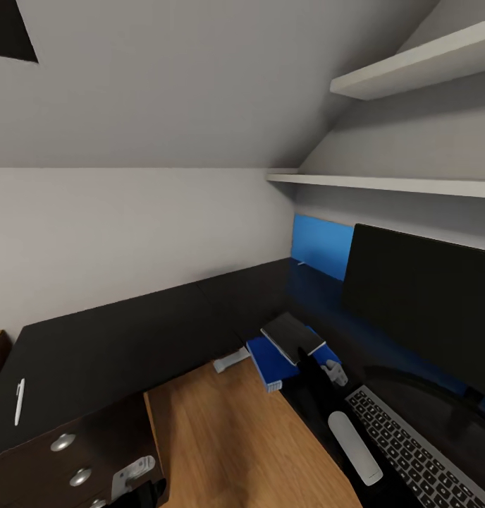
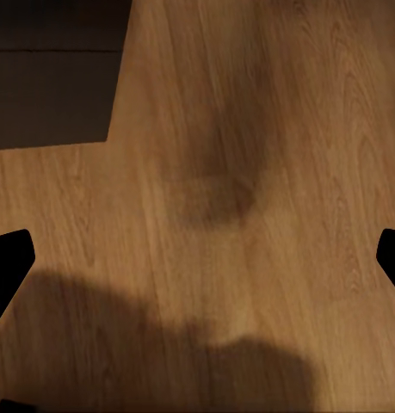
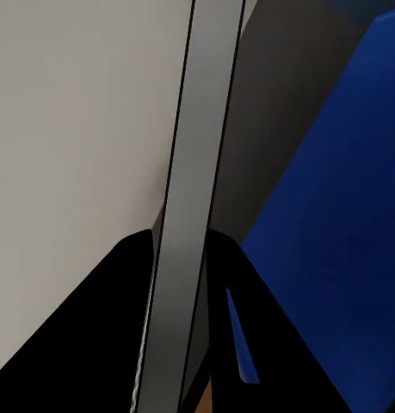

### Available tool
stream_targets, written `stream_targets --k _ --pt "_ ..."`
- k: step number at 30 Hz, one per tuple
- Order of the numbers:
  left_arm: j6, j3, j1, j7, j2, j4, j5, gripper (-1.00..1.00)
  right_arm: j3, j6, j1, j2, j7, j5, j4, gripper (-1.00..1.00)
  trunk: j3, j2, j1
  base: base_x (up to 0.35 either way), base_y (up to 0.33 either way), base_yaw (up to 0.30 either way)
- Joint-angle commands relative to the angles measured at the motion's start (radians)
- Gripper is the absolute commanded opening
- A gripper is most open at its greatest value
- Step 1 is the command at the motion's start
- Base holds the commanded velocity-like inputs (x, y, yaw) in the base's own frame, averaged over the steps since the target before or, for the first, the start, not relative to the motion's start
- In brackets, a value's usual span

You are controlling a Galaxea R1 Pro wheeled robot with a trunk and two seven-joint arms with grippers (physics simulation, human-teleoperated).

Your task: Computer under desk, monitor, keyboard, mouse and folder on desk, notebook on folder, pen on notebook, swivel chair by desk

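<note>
Head view: the glossy black tabletop (image 1: 130, 339) runs along the wall and turns toward the monitor (image 1: 426, 303), which stands on it with the keyboard (image 1: 419, 444) in front
Folder: the blue folder (image 1: 271, 358) lies flat on the tabletop, near the far end of the keyboard
Notebook: the grey notebook (image 1: 293, 336) sits tilted over the folder, one edge lifted, not yet flat
Right pincer: the right pincer (image 1: 314, 358) is at the notebook's near edge; in the right wrist view the notebook's grey edge (image 3: 184, 215) runs between the dark fingers (image 3: 94, 344), so it looks clamped on the notebook
Left pincer: the left pincer (image 2: 197, 258) hangs over the wood floor (image 2: 249, 129), its fingertips (image 2: 8, 258) far apart and empty
Pen: the white pen (image 1: 19, 401) lies on the far left of the tabletop, well apart from the stack
Step in hand: laying the notebook on the folder, in my judgement
Doing it well: lower the lifted edge until the cover lies flat, keep it inside the folder's outline, and release only once it rests, so it does not slide off toward the keyboard
</note>
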Motion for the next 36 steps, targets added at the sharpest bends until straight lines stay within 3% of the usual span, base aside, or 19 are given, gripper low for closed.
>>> stream_targets --k 1,20,27,36 --pt "0.006 0.002 -0.001 0.004 -0.001 -0.001 0.010 1.00 0.003 -0.006 -0.001 -0.001 0.003 -0.011 0.001 -1.00 -0.001 -0.001 0.000 0.022 0.000 0.000" --pt "0.006 0.002 -0.001 0.001 -0.001 0.001 0.011 1.00 0.001 -0.003 -0.001 -0.001 -0.001 -0.011 0.001 -1.00 -0.001 -0.001 0.000 0.017 0.000 0.000" --pt "0.007 0.002 -0.001 0.001 -0.001 0.001 0.012 1.00 -0.001 -0.003 -0.001 -0.001 -0.052 -0.012 0.002 -1.00 -0.001 -0.001 0.000 0.000 0.000 0.000" --pt "0.007 0.002 -0.001 0.001 -0.001 0.001 0.013 1.00 -0.001 -0.001 -0.001 -0.001 -0.061 -0.013 0.006 -1.00 -0.001 -0.001 0.000 0.000 0.000 0.000"
